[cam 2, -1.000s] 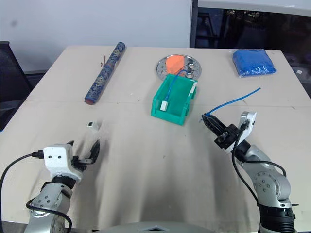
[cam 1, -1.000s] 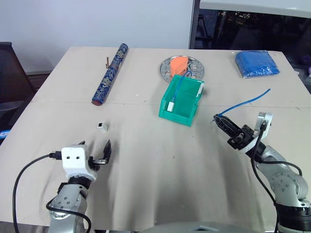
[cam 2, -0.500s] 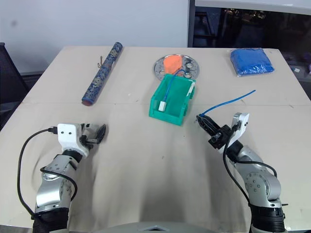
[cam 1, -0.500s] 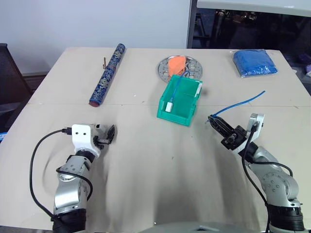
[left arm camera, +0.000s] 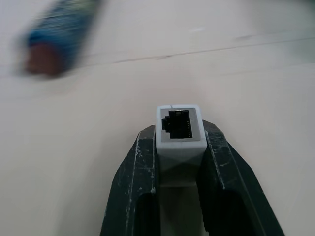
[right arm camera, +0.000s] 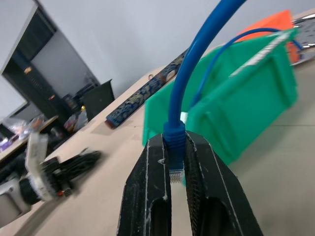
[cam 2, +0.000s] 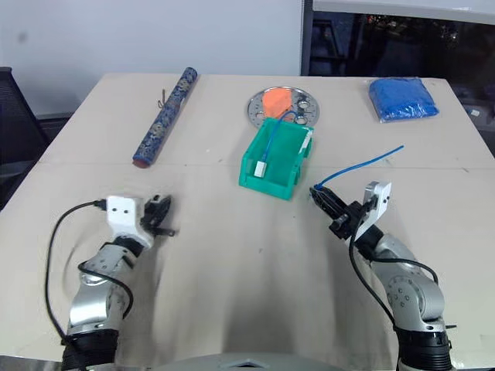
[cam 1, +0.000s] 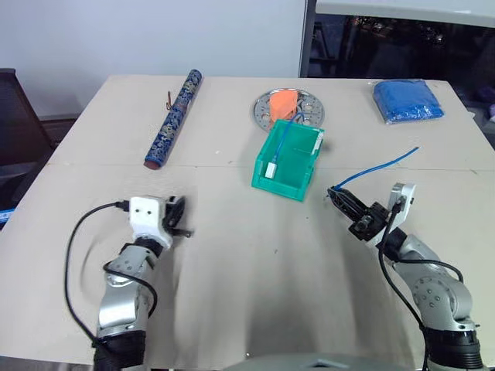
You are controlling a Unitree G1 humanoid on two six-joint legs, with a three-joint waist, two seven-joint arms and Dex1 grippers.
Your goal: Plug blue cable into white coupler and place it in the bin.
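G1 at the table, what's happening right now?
The left pincer is shut on the white coupler, socket facing outward, low over the table. The right pincer is shut on the blue cable just behind its plug, the rest arcing up and away. The two parts are still apart, not yet mated. The green bin behind already holds another blue cable with a coupler.

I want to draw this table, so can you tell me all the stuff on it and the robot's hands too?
Blue cable: one, bright blue, held above table's right side.
White coupler: one, white, between left gripper's fingers.
Bin: one, teal-green, table middle; holds another blue cable with a white block.
Metal plate: one, silver, behind bin, orange thing on it.
Patterned tube: one, dark blue, far left.
Blue packet: one, far right.
Left gripper: shut on coupler.
Right gripper: shut on cable.
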